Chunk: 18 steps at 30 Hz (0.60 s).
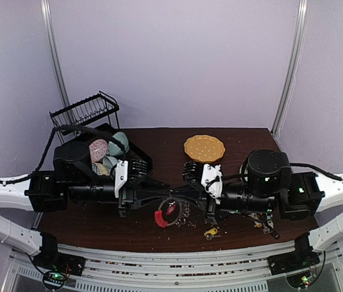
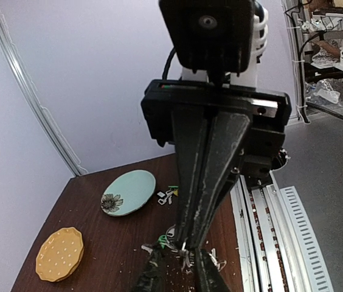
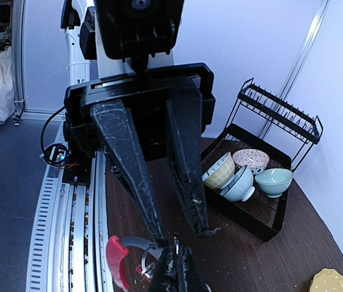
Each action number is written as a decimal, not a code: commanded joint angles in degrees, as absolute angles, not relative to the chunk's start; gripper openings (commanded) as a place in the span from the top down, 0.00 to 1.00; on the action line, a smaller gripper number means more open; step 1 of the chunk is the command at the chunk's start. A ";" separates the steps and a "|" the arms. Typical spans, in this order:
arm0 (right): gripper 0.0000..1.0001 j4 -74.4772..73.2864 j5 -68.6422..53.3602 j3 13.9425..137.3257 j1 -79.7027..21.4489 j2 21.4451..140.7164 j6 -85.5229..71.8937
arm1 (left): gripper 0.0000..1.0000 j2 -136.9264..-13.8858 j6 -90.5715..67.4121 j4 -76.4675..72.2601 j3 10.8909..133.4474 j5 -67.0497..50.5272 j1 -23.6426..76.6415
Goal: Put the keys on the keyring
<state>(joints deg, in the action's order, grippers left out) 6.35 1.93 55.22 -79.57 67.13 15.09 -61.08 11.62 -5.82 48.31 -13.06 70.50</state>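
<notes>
Where the dark table (image 1: 98, 226) meets the pale back wall, a black wire rack (image 1: 86, 112) is placed at the far left corner. Both arms are extended inward above the near half of the table, and the grippers are positioned tip to tip over its middle. A round yellow plate (image 1: 204, 148) is laid at the far middle of the table. A teal dish (image 2: 129, 192) with a flower print is seen near it from the left wrist. Four bowls (image 3: 247, 173) are stored in the rack's lower tray.

The left gripper (image 3: 180, 234) is presented with its fingers parted and its tips lowered close to the table. Nothing can be confirmed between them. The right gripper (image 2: 187, 244) is clenched, finger against finger. A small silver piece is seen at its tips, but whether it is pinched cannot be told.

The keyring (image 1: 161, 218) is located at the near middle of the table, just on the near side of the meeting tips. Its red arc is turned to the left, and its band is run up to the fingertips. Whether it is lifted cannot be told.

Loose keys (image 2: 168, 193) are scattered beside the dish, one with a green tag. Another, yellow-tagged (image 1: 211, 232), is laid right of the keyring.
</notes>
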 commanded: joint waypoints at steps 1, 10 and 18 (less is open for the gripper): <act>1.00 8.43 0.53 54.71 -79.45 65.88 15.79 | 0.80 -60.79 12.00 -9.85 47.69 -14.23 70.36; 1.00 9.67 0.35 53.77 -79.40 64.69 15.47 | 0.80 -62.02 12.74 -4.26 49.52 -8.83 70.32; 1.00 9.67 0.26 53.76 -79.41 64.86 15.14 | 0.89 -62.49 11.93 -6.40 49.39 -9.66 70.31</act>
